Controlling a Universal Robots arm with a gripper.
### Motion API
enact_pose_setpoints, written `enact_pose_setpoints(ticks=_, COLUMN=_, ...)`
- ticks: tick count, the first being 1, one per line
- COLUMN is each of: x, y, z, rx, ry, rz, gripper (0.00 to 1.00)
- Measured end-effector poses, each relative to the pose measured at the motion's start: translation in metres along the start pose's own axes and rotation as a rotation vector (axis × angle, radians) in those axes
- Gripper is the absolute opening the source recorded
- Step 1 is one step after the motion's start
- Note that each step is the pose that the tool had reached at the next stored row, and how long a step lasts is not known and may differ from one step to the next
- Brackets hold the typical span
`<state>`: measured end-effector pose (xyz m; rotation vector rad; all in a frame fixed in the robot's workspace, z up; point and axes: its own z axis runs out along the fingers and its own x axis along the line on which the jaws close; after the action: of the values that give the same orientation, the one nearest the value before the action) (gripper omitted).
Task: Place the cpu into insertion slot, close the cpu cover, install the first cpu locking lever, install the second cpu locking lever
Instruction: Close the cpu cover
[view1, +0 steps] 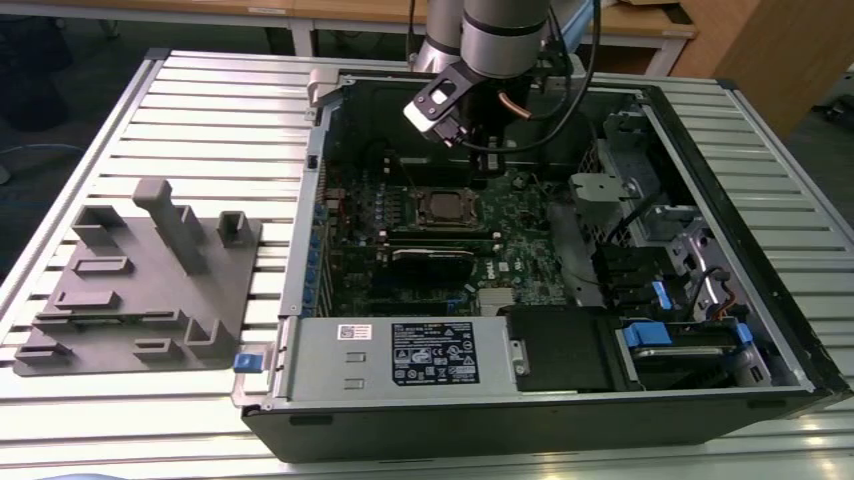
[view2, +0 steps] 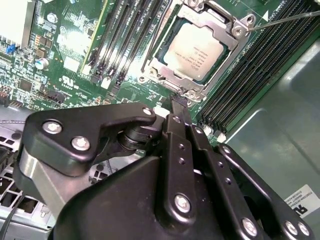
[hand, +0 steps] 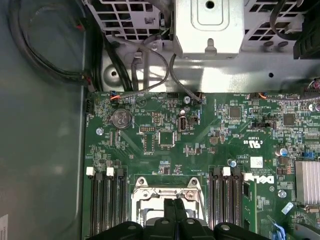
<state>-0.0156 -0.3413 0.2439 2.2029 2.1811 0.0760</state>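
Standing beside it, you see a slatted metal table (view1: 200, 110) carrying an opened computer case (view1: 534, 432) laid on its side. A grey fixture plate (view1: 134, 290) sits on the slats towards the exterior view's left. Wooden desks (view1: 641, 22) line the back of the room. The arm (view1: 501, 30) reaches down into the case from the far side.

Inside lies the green circuit board (hand: 210, 130). A silver-grey labelled box (view1: 427, 355) sits along the near wall, and a perforated metal bracket (hand: 207, 25) with loose cables (hand: 40, 60) sits beyond the board.

In the first wrist view the gripper's black body cuts off the near half of the insertion slot (view1: 418, 212). In the exterior view the fingers are dark against the dark interior and hard to pick out. A thin metal rod (view2: 285, 16) runs to one corner of the socket. I can't tell whether it is latched.

The cpu (view2: 197, 49) sits in the slot, its dull silver top showing through the window of the cpu cover (view2: 220, 14), which lies flat around it. The gripper (view2: 179, 102) has its fingers pressed together with nothing between them. Their tips are just beside the socket's edge, off the chip itself. Whether they touch the rim, I can't make out. Rows of memory slots (hand: 107, 200) flank the socket on both sides.
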Motion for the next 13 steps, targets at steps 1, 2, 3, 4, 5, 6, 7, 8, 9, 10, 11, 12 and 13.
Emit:
enact_pose_setpoints(ticks=1, x=0.0, y=-0.0024, z=0.0, rx=-0.0001, ry=-0.0001, rz=0.0, gripper=0.11)
enact_pose_setpoints(ticks=2, x=-0.0001, y=-0.0056, z=0.0, rx=0.0001, ry=-0.0002, rz=0.0, gripper=0.11)
enact_pose_setpoints(ticks=3, x=-0.0001, y=-0.0081, z=0.0, rx=0.0001, ry=-0.0003, rz=0.0, gripper=0.11)
enact_pose_setpoints(ticks=4, x=-0.0001, y=-0.0098, z=0.0002, rx=0.0001, ry=-0.0005, rz=0.001, gripper=0.11)
enact_pose_setpoints(ticks=5, x=-0.0001, y=-0.0111, z=0.0006, rx=0.0001, ry=-0.0004, rz=0.001, gripper=0.11)
enact_pose_setpoints(ticks=6, x=-0.0002, y=-0.0123, z=0.0009, rx=0.0002, ry=-0.0006, rz=0.002, gripper=0.11)
enact_pose_setpoints(ticks=7, x=-0.0002, y=-0.0136, z=0.0012, rx=0.0002, ry=-0.0007, rz=0.003, gripper=0.11)
enact_pose_setpoints(ticks=8, x=-0.0002, y=-0.0138, z=0.0012, rx=0.0002, ry=-0.0007, rz=0.004, gripper=0.11)
enact_pose_setpoints(ticks=9, x=-0.0002, y=-0.0138, z=0.0012, rx=0.0002, ry=-0.0007, rz=0.004, gripper=0.11)
enact_pose_setpoints(ticks=10, x=-0.0002, y=-0.0138, z=0.0012, rx=0.0002, ry=-0.0008, rz=0.004, gripper=0.11)
enact_pose_setpoints(ticks=11, x=-0.0002, y=-0.0138, z=0.0012, rx=0.0002, ry=-0.0007, rz=0.004, gripper=0.11)
enact_pose_setpoints(ticks=12, x=-0.0001, y=-0.0138, z=0.0013, rx=0.0017, ry=-0.0008, rz=0.004, gripper=0.11)
enact_pose_setpoints(ticks=13, x=-0.0001, y=-0.0138, z=0.0017, rx=0.0125, ry=-0.0004, rz=0.004, gripper=0.11)
